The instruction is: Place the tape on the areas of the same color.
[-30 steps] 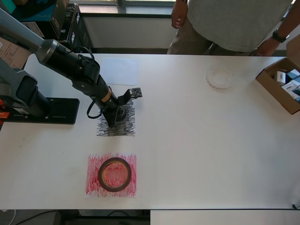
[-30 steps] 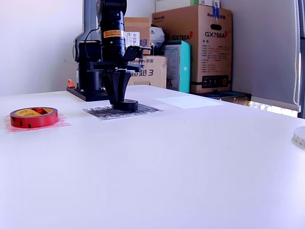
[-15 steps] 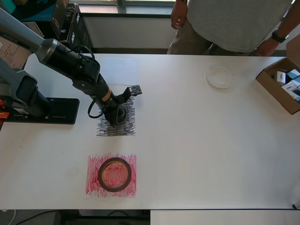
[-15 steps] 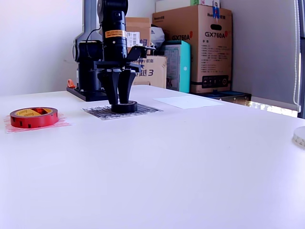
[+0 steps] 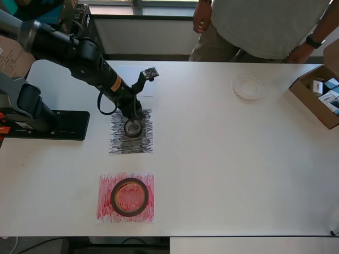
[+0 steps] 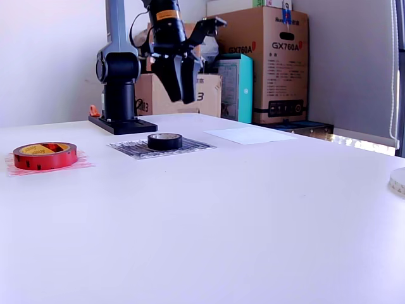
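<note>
The small black tape [image 5: 132,127] [image 6: 164,141] lies flat on the black scribbled area [image 5: 131,142] [image 6: 190,147]. My gripper [image 5: 134,113] [image 6: 181,99] hangs open above it, holding nothing and touching nothing. The large red tape [image 5: 129,197] [image 6: 44,156] rests on the red scribbled area [image 5: 105,209] [image 6: 79,164]. On the bare table at the overhead view's far right sits the whitish translucent tape [image 5: 247,88] [image 6: 398,180]. The plain white area [image 5: 139,79] [image 6: 250,135] lies beyond the black one, partly under my arm.
An open cardboard box [image 5: 312,98] of small items stands at the overhead view's right edge. A person [image 5: 265,26] stands at the table's far side. My arm's black base [image 5: 50,124] [image 6: 120,123] is at the overhead view's left. Cartons [image 6: 272,63] stack behind the table.
The gripper has let go of the black tape and risen well above it, moving slightly toward the white sheet. The black tape stays on the black area.
</note>
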Available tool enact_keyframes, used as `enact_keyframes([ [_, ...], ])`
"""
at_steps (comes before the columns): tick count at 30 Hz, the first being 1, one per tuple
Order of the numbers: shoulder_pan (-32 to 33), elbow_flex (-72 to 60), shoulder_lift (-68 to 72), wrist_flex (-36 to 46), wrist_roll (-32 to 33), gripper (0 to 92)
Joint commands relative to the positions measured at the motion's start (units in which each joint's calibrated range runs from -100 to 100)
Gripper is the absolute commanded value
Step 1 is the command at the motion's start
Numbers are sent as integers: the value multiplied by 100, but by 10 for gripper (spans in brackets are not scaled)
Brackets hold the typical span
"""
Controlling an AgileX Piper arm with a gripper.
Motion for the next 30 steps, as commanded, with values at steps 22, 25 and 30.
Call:
enact_keyframes([
  [22, 508, -9628, 5136, 3595, 2883, 414],
  [25, 547, -9928, 5528, 3790, 3046, 414],
  [30, 555, -9973, 5884, 3841, 3251, 414],
])
